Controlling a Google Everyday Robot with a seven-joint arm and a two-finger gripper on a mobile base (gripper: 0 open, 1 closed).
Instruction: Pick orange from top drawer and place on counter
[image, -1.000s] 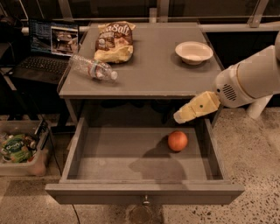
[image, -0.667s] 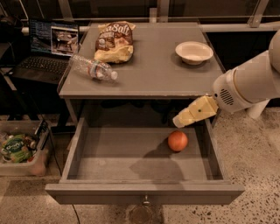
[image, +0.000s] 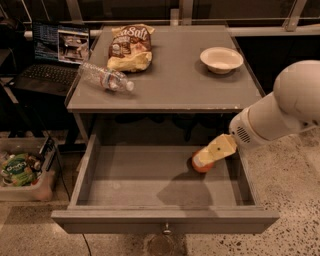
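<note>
The top drawer (image: 165, 220) stands pulled open below the counter (image: 175, 82). The orange (image: 202, 167) lies in the drawer's right half, mostly hidden behind my gripper. My gripper (image: 199, 160), yellowish and on a white arm coming in from the right, reaches down into the drawer and sits right over the orange. Only a lower sliver of the fruit shows under the gripper tip.
On the counter lie a chip bag (image: 130, 47), a clear plastic bottle (image: 105, 77) on its side and a white bowl (image: 221, 59). A laptop (image: 55, 55) sits at left and a bin of items (image: 22, 172) stands on the floor at left.
My gripper has moved down and left into the drawer, from beside the orange to directly over it, now covering most of it. The orange has not moved.
</note>
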